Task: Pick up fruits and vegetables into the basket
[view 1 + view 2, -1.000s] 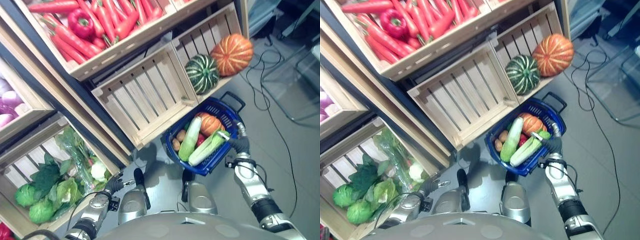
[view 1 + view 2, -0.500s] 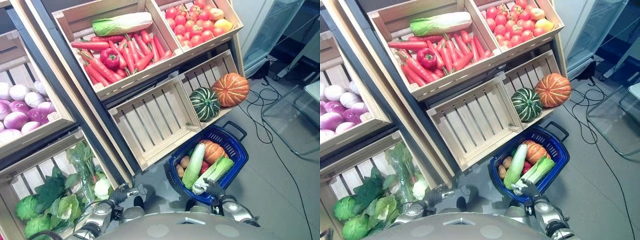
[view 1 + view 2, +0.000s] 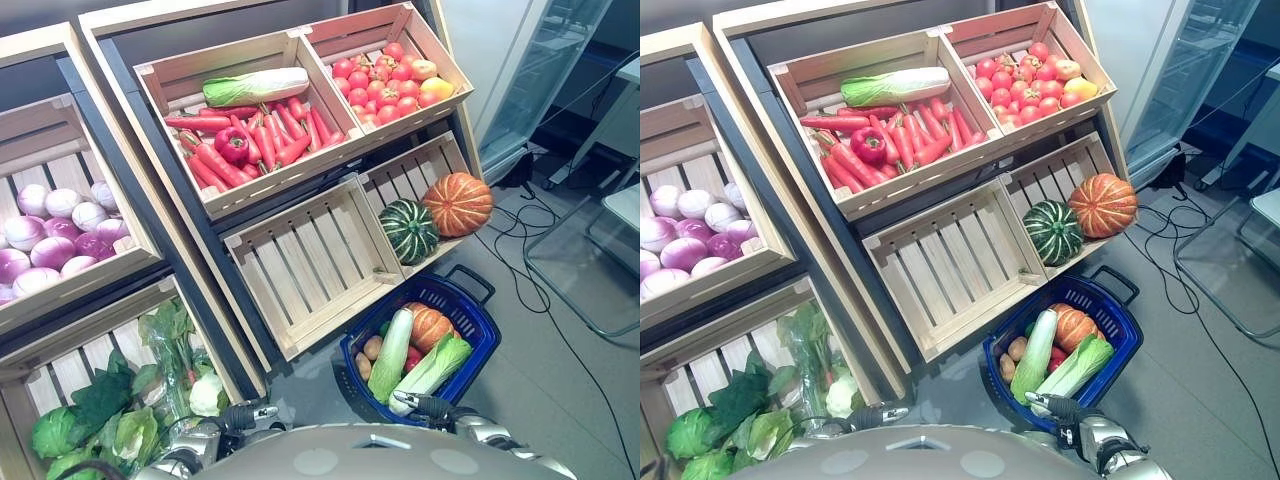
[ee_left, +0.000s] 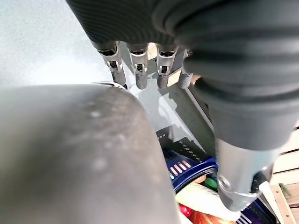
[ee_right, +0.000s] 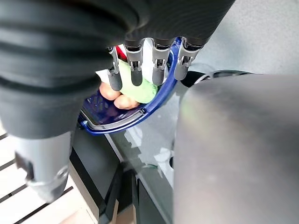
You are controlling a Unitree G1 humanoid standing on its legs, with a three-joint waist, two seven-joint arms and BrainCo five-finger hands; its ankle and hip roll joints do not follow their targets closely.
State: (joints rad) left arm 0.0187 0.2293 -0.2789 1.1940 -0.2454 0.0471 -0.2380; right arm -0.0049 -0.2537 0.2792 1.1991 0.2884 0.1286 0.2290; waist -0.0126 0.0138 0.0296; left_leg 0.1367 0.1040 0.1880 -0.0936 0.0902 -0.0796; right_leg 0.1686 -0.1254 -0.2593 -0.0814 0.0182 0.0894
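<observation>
**Blue basket of produce on the floor below wooden crate shelves, both robot hands low and empty**

A blue plastic basket with a black handle stands on the grey floor, just in front of the lower right end of a wooden produce shelf. Inside it lie a napa cabbage, another beside it, a small orange pumpkin toward the shelf side, brown potatoes at the left end and something red between the vegetables.

On the shelf, the upper middle crate holds carrots, a red bell pepper and another napa cabbage along its back. The crate at the upper right holds tomatoes. Below them one slatted crate sits beside a crate with a striped green squash touching a large orange pumpkin. At the far left lie purple and white onions, and leafy greens and cabbages fill the bottom left crate.

The right hand hangs just beside the basket's near rim, its fingers straight, side by side, holding nothing. The left hand is low near the greens crate, its fingers likewise straight and empty.
</observation>
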